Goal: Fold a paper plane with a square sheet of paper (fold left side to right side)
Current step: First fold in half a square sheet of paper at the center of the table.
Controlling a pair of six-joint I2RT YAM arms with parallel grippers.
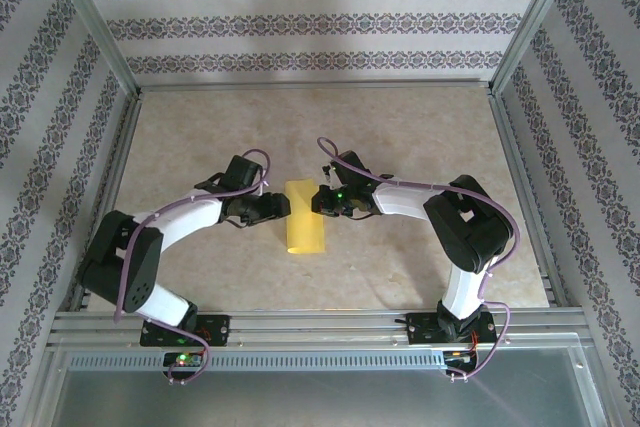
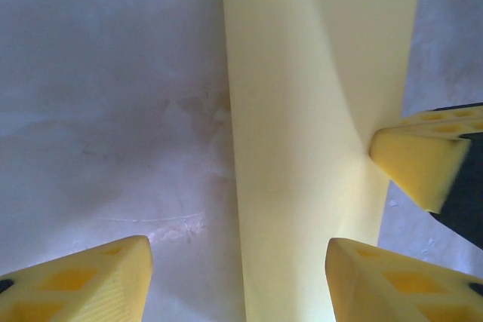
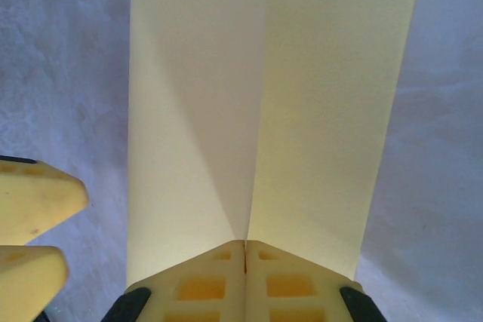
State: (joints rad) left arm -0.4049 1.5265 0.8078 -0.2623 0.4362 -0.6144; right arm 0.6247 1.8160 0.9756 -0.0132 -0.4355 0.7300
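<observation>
Yellow sheet of paper [image 1: 304, 217] folded in half at the middle of the table [image 1: 400, 127], upper flap lifted a little. Left gripper [image 1: 278, 205] spread wide at the sheet's left edge, one finger above bare table. Right gripper [image 3: 245, 250] closed tight, tips pinching the upper flap's free edge.
</observation>
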